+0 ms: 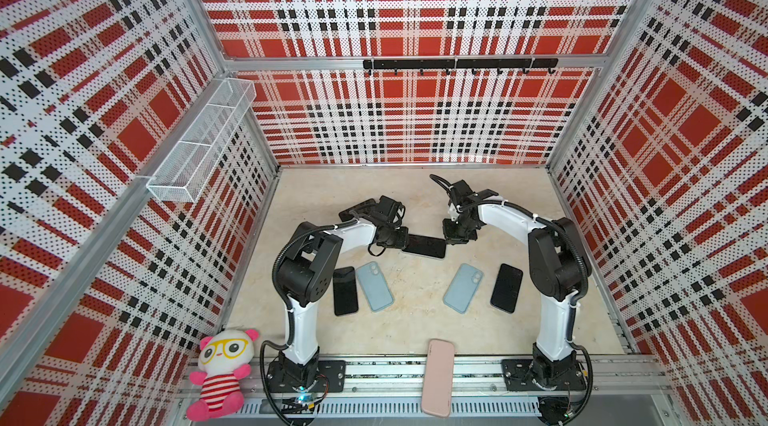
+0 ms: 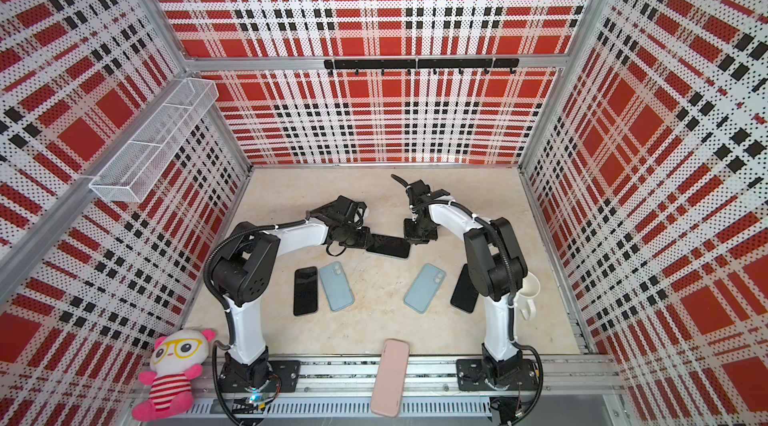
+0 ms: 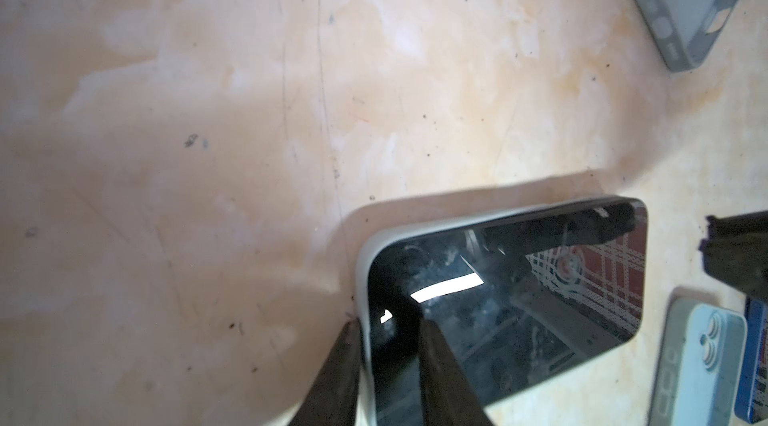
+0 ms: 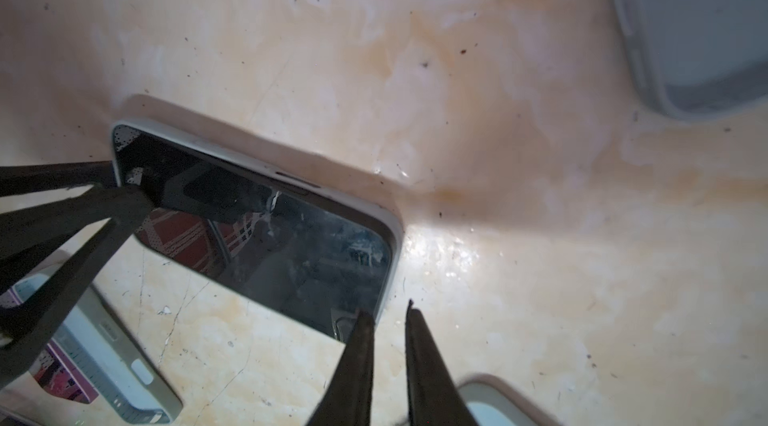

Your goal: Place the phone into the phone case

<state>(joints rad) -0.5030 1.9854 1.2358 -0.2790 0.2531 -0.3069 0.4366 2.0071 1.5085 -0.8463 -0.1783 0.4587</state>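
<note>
The phone (image 1: pixel 424 246) (image 2: pixel 388 246) lies screen up in the middle of the floor, its black glass framed by the pale rim of the phone case (image 3: pixel 365 262) (image 4: pixel 397 228). My left gripper (image 1: pixel 405 239) (image 3: pixel 384 322) is a little open astride the phone's left short end, one finger outside the case rim and one on the screen. At the opposite end, my right gripper (image 1: pixel 448 240) (image 4: pixel 387 311) has its jaws a narrow gap apart. One fingertip (image 4: pixel 363 320) overlaps the phone's corner, the other is off the edge, and only floor shows between them.
Nearer the front lie two black phones (image 1: pixel 345 291) (image 1: pixel 506 288) and two light blue ones (image 1: pixel 375 286) (image 1: pixel 463 287). A pink case (image 1: pixel 437 378) rests on the front rail, a plush toy (image 1: pixel 220 374) at the front left, a white mug (image 2: pixel 528 291) by the right arm.
</note>
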